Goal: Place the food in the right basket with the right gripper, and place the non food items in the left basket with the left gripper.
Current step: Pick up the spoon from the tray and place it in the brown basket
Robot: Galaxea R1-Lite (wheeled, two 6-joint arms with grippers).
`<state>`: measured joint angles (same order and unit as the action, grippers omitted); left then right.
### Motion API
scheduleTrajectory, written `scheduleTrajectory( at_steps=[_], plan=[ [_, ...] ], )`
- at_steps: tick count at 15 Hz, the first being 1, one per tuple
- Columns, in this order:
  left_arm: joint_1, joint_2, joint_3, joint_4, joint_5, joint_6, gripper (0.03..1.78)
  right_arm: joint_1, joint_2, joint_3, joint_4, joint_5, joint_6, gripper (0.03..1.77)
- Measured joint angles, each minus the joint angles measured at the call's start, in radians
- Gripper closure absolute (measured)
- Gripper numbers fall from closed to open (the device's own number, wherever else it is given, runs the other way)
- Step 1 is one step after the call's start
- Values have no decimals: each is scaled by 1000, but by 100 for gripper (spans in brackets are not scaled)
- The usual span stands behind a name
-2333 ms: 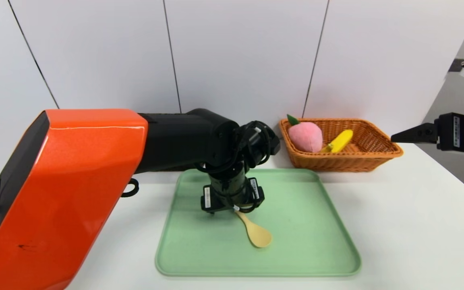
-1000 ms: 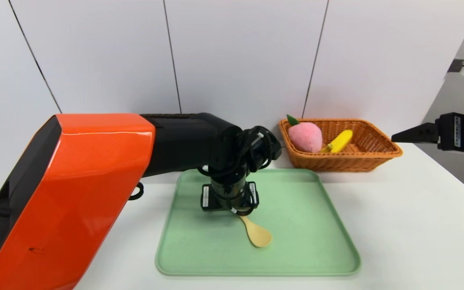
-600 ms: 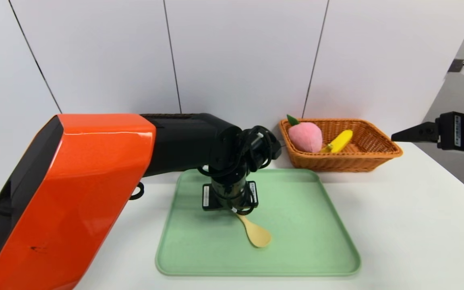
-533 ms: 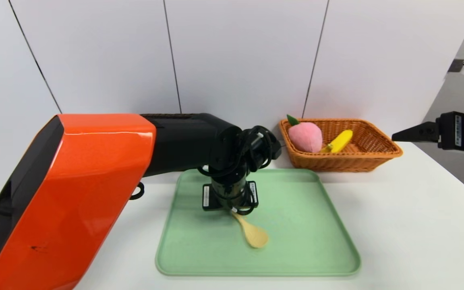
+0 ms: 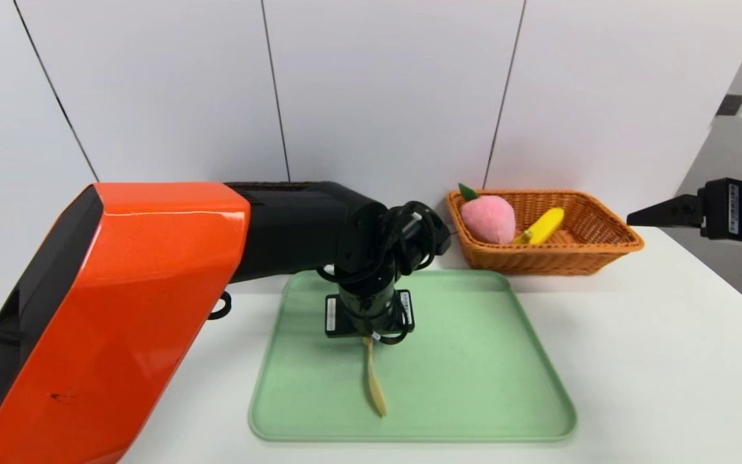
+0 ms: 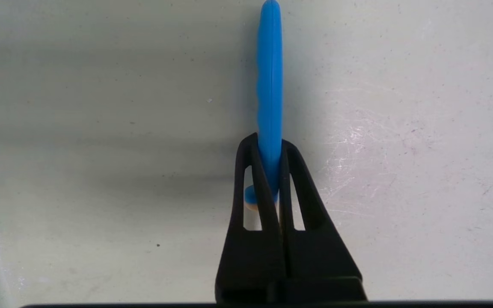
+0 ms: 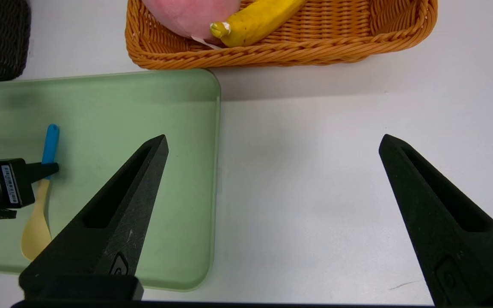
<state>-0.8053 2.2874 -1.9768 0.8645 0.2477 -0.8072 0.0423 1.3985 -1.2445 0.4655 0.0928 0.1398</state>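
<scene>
One spoon, blue-handled, on edge over the green tray, its handle pinched between the left gripper's nearly closed jaws. One right gripper, wide open and holding nothing, was above the bench's right edge.

Head camera looks forward and down; wrist cameras look down close.
Head and right wrist views share the green tray.
</scene>
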Motion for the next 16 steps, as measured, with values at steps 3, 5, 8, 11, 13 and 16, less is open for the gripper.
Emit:
scheduleTrajectory(
  at_steps=[3, 5, 8, 11, 13, 16],
  plan=[
    [0, -11, 0, -10, -2, 17, 176, 0, -1, 0, 0, -1, 0, 10],
    [0, -33, -2, -23, -2, 48, 176, 0, -1, 0, 0, -1, -1, 10],
    [-5, -88, -7, -45, -6, 96, 176, 2, -1, -1, 0, -1, -1, 10],
    [-9, -168, -8, -105, -50, 139, 176, 3, -1, 0, 1, -2, -1, 10],
    [-6, -230, -8, -173, -102, 157, 176, 4, -1, 4, 2, -2, -1, 10],
    [33, -322, -8, -321, -114, 174, 176, 4, -1, 6, 2, -1, -1, 10]
  ],
)
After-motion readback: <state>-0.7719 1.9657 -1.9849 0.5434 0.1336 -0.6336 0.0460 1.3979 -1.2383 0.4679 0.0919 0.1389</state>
